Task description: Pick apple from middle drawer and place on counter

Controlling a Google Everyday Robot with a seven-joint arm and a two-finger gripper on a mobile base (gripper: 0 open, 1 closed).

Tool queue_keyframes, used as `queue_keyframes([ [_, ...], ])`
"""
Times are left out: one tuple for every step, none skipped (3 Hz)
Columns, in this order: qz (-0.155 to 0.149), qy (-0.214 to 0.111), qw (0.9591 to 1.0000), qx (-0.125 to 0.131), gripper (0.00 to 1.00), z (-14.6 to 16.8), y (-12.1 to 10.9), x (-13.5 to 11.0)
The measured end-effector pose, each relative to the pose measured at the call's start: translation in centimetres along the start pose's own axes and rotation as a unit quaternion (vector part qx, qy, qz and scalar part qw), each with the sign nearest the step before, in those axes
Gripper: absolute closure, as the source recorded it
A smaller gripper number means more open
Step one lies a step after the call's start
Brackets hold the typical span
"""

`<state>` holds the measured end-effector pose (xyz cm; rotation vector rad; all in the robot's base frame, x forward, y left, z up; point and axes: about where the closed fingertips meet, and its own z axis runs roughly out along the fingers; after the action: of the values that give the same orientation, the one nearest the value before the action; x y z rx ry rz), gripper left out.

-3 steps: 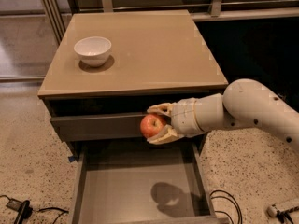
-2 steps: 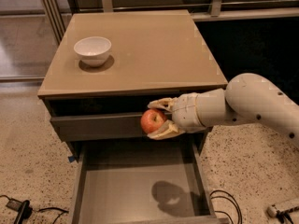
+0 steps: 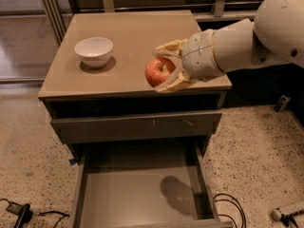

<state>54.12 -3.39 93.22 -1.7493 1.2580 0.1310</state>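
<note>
My gripper (image 3: 165, 67) was above the front right part of the counter (image 3: 133, 27). Its two jaws were closed around the apple (image 3: 158, 72), one finger (image 3: 167, 46) over it and the other under it, open only as wide as the fruit. The apple hung clear above the counter. The right side of the apple was hidden behind my fingers, and my arm was cut off at the right edge of the view. The middle drawer (image 3: 133, 198) stood pulled out below, with only a shadow on its bottom, and its front was cut off at the lower edge. I counted one apple, one white bowl (image 3: 94, 51) on the left of the counter, one open drawer and one closed drawer front (image 3: 137, 127) above it.
</note>
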Motion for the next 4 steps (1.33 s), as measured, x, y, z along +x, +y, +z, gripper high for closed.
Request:
queue_keyframes([
  [0.0, 0.0, 1.0, -0.001, 1.0, 0.0, 0.0, 0.0],
  [-0.009, -0.002, 1.0, 0.001, 1.0, 0.5, -0.9, -0.1],
  [-0.024, -0.005, 0.9997, -0.004, 1.0, 1.5, -2.8, 0.8],
  [-0.037, -0.007, 0.9992, -0.016, 1.0, 3.6, -6.8, 2.4],
])
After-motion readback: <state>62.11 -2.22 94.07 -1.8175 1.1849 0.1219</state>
